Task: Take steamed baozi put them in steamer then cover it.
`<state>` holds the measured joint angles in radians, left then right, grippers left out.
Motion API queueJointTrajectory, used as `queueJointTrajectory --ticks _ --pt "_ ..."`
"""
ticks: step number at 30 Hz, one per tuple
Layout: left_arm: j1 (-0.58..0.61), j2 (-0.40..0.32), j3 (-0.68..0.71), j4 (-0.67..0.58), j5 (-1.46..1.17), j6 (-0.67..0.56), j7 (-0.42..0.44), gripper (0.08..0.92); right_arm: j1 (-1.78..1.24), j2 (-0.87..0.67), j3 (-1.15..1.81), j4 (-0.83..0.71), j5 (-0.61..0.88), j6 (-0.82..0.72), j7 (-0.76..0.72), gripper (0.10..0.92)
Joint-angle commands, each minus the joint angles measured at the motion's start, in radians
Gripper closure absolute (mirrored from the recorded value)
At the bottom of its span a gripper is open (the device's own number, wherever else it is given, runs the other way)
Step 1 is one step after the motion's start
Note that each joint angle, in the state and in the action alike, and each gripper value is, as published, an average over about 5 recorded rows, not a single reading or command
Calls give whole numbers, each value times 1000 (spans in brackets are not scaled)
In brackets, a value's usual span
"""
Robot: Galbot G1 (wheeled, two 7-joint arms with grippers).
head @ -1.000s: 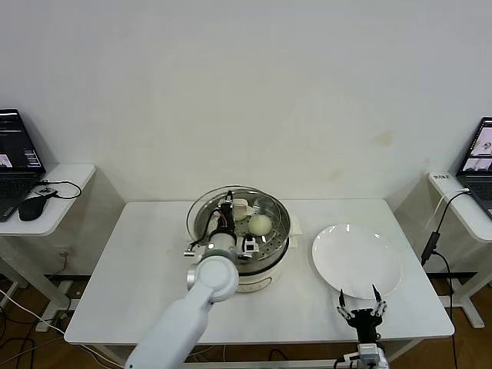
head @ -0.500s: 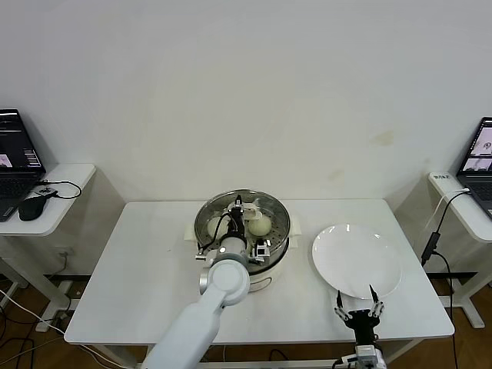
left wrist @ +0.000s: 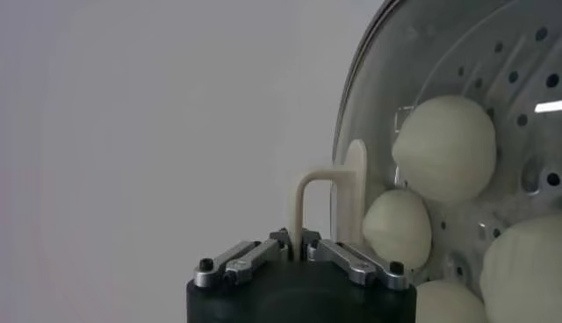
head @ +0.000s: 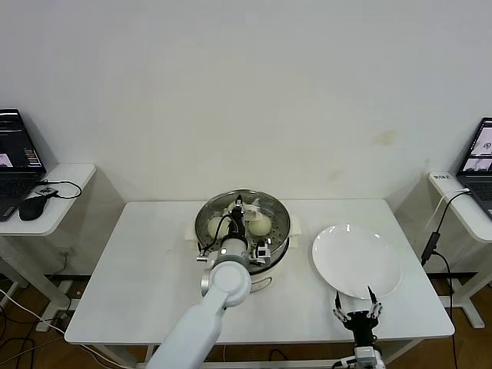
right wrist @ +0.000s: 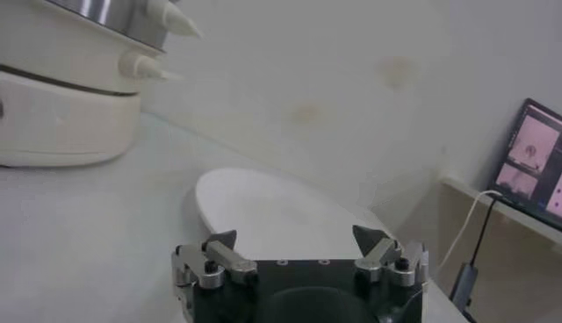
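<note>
Lid point(head: 241, 201) placement is what has changed: a second ago the glass cover sat tilted toward ten o'clock of the steamer point(head: 243, 231), and now it lies square on the pot's rim. The left gripper point(head: 241, 210) hangs over the centre, its fingers close together around the cream handle point(left wrist: 303, 204), and the wrist view shows them just starting to part, so I judge the release has begun and the covering step is nearly done. Through the glass the steamed baozi point(left wrist: 445, 147) rest on the perforated tray, at least four in the wrist view, with two plainly seen from the head camera near the pot's middle. At three o'clock of the steamer the white plate point(head: 357, 260) holds nothing. The right gripper point(head: 357, 315) waits at six o'clock of that plate, near the table point(head: 138, 261) edge, with its fingers spread wide and nothing between them.
</note>
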<state>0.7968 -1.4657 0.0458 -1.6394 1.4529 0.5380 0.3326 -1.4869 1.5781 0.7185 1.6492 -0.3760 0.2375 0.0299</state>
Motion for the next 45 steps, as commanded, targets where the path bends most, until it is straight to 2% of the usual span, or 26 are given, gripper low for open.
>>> queueJointTrajectory --ticks 1,7,13,16,20,23,26,30,38,45 --pt "40 18 -5 -99 -15 -3 -5 734 -1 0 0 1 -1 1 -1 203" --pt "149 80 -12 -259 -51 -9 -16 561 -6 0 1 0 -1 3 -3 203" --pt "326 155 -56 -462 -150 -27 -46 388 -12 -5 4 5 6 3 -7 203" --pt "437 188 -104 -567 -251 -63 -113 301 -21 -16 4 9 19 6 -10 203" --pt "613 221 -227 -663 -523 -139 -269 202 -35 -35 1 19 46 8 -18 202" --pt "727 263 -393 -640 -988 -335 -391 180 -36 -35 -8 24 71 -1 -29 203" --pt "799 281 -551 -554 -1374 -551 -453 177 -36 -31 -8 20 86 -5 -37 203" --pt "872 281 -652 -487 -1651 -609 -535 177 -55 -37 -5 28 108 4 -47 203" --pt "1006 243 -669 -428 -1757 -679 -536 177 -140 -88 -9 125 262 -11 -137 202" --pt "1012 176 -638 -357 -1720 -779 -516 177 -186 -94 -30 207 300 -32 -165 203"
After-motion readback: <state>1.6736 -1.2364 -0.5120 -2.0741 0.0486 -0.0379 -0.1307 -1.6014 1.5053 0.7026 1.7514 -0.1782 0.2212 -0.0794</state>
